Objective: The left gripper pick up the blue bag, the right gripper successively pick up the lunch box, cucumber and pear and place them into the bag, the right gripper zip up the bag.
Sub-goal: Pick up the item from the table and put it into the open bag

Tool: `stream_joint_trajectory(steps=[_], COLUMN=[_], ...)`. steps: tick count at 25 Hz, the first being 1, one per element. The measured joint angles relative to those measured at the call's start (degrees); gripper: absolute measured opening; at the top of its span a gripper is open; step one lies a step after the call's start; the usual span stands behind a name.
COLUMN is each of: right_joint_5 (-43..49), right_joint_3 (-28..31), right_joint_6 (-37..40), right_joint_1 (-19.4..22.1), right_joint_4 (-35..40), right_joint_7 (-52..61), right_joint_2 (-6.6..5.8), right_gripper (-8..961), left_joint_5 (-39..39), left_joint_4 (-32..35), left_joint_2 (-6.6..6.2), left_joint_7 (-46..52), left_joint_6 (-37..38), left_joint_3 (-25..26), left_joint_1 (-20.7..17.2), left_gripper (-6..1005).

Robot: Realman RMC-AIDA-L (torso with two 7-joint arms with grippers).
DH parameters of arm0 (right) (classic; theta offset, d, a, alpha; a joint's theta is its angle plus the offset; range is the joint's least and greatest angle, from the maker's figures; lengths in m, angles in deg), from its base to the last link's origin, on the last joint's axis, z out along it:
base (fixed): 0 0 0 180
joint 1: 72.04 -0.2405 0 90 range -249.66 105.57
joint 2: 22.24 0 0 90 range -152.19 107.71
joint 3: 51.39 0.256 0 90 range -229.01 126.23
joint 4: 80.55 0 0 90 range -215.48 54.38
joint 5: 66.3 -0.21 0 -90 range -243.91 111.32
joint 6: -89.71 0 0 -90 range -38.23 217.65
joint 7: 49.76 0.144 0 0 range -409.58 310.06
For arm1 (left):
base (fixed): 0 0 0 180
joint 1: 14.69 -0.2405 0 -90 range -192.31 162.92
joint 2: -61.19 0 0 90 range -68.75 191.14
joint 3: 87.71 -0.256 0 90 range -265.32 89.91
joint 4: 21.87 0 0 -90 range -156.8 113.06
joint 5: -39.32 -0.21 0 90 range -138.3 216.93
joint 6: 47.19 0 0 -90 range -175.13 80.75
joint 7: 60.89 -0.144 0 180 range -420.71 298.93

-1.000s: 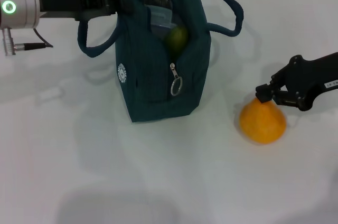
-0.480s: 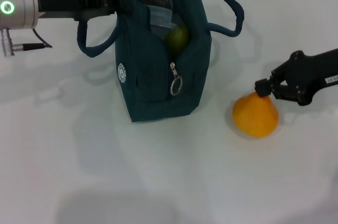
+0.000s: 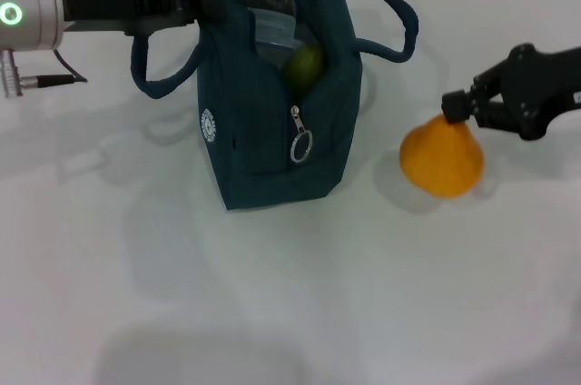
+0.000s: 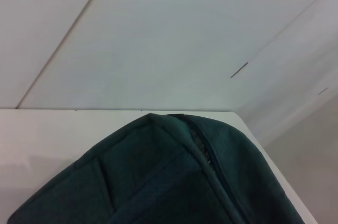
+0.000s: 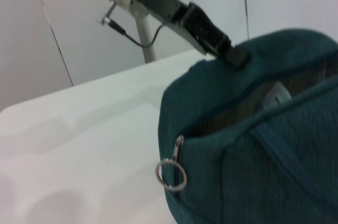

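**Pear pinched at its tip, bag standing open with two items inside**

I see the right claw (image 3: 451, 105), a black two-finger jaw on a black arm, pinching the narrow top of the plump orange-yellow pear (image 3: 442, 159). From the head view I cannot tell whether the fruit touches the white bench (image 3: 290, 294) or hangs just above it; it sits to the right of the bag, apart from it.

Across the bench, the left claw (image 3: 201, 5), black with a silver wrist and a green ring light, reaches in from the left and is clamped on the upper left edge of the dark teal-blue fabric bag (image 3: 272, 122); the right wrist view shows its fingers (image 5: 232, 55) closed on that rim.

The bag stands upright with its top zipper open, the round metal ring pull (image 3: 301, 145) hanging down the front end. Inside the mouth I can make out the pale grey-blue lunch box (image 3: 274, 33) and, beside it toward the front, the green end of the cucumber (image 3: 304, 64). Both padded loop handles (image 3: 392, 24) flop outward, one to each side.
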Motion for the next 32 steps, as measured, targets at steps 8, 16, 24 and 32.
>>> stream_joint_trajectory(steps=[8, 16, 24, 32], right_joint_5=[-11.34, -17.96, -18.02, -17.95], right_joint_3=[1.6, 3.74, 2.4, -0.65], right_joint_6=[5.29, 4.04, -2.39, -6.51], right_joint_1=[-0.86, -5.16, -9.53, -10.99], right_joint_4=[4.87, 8.56, 6.65, 2.39], right_joint_7=[5.93, 7.81, 3.58, -0.53], right_joint_2=[-3.54, -5.08, -3.76, -2.89], right_gripper=[36, 39, 41, 44], left_joint_5=[0.08, 0.09, 0.12, 0.35], left_joint_4=[0.16, 0.16, 0.19, 0.48], left_joint_2=[-0.23, -0.3, 0.05, -0.23], left_joint_7=[-0.03, 0.15, 0.39, 3.45], left_joint_6=[-0.06, 0.07, 0.63, 2.42], left_joint_3=[0.0, -0.38, -0.36, -0.38], left_joint_1=[0.04, 0.99, 1.25, 2.11], left_gripper=[45, 44, 45, 44])
